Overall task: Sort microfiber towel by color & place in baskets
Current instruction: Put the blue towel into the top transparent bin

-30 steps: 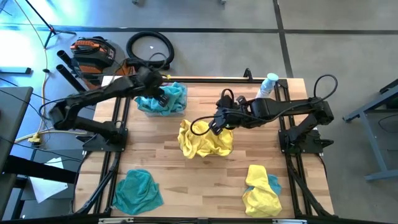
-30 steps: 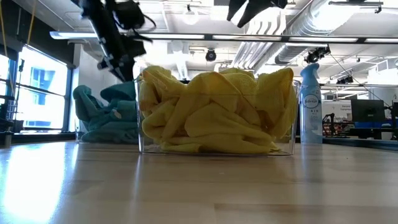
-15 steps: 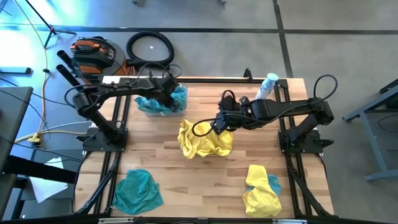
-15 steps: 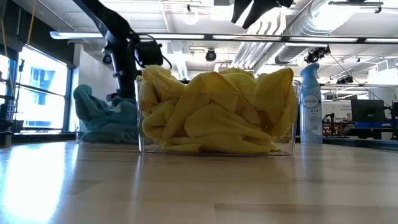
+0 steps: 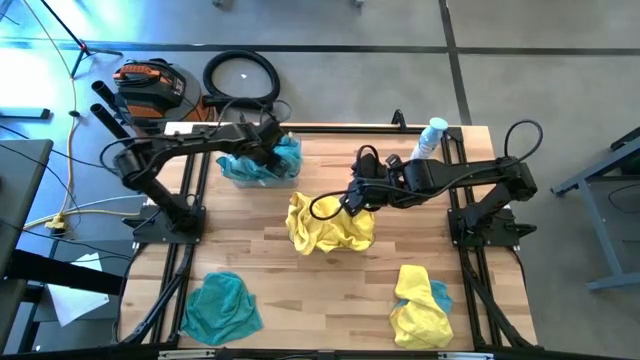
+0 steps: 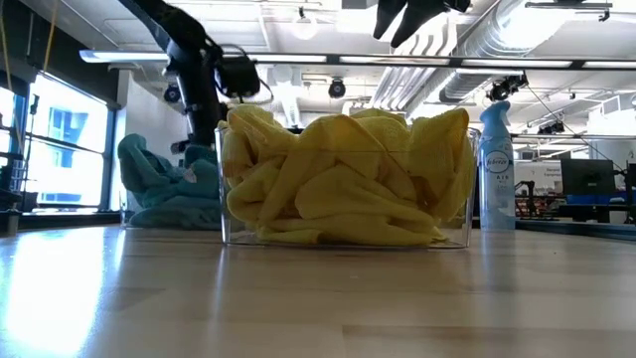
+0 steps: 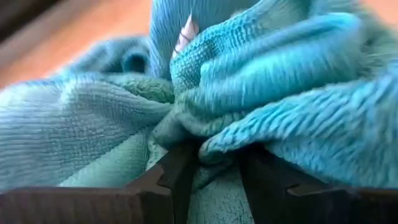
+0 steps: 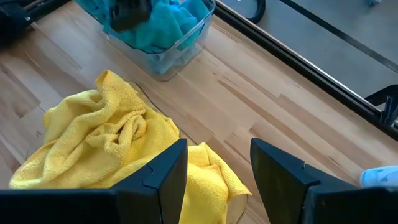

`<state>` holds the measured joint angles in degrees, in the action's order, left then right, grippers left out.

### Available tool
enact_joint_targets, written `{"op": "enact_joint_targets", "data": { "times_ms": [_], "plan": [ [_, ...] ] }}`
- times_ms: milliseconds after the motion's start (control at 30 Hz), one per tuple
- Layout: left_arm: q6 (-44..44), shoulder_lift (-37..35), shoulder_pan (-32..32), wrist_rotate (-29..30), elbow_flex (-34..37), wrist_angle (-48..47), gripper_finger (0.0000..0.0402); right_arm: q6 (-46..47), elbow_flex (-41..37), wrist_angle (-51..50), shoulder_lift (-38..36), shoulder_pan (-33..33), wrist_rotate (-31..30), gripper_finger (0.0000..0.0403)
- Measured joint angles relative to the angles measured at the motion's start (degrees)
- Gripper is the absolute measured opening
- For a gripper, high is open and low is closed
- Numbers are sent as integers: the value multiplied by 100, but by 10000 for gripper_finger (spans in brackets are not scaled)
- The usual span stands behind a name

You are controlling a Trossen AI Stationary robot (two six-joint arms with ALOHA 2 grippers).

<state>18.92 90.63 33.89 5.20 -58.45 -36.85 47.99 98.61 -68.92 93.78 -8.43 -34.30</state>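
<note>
The left tool (image 5: pixel 268 152) sits in the teal basket (image 5: pixel 258 172), fingers parted around teal towels (image 7: pixel 261 106). The right tool (image 5: pixel 352 200) hovers open, empty, over the yellow towels (image 5: pixel 330 228).

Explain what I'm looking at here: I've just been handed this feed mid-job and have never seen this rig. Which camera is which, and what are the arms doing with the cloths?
Two dark robot arms work at a wooden table. One picture looks straight down, one sits at tabletop height, and one rides on each wrist.

The left gripper is down in the clear basket of teal towels; its wrist view shows its fingers parted among teal cloth, with nothing clearly pinched.

The right gripper hovers open and empty above the basket of yellow towels, whose clear wall fills the low view.

Unsorted: a teal heap at the near left, a yellow and teal heap at the near right. A spray bottle stands at the far right.
</note>
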Motion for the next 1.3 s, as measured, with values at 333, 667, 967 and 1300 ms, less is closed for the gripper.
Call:
{"op": "enact_joint_targets", "data": {
  "times_ms": [333,667,967,1300],
  "plan": [
    [536,-1606,-15,17,-24,-397,117,0,-13,-284,4,-46,-169,171],
    [1586,-2797,-1241,6,-26,-953,117,147,-283,-694,-38,-856,-389,171],
    [3155,-2998,-3398,1061,-26,-790,117,1714,-2689,839,-934,-2016,299,171],
    [4473,-2633,-4981,1540,-31,25,117,2276,-4117,1522,-2408,-3504,199,171]
  ]
}}
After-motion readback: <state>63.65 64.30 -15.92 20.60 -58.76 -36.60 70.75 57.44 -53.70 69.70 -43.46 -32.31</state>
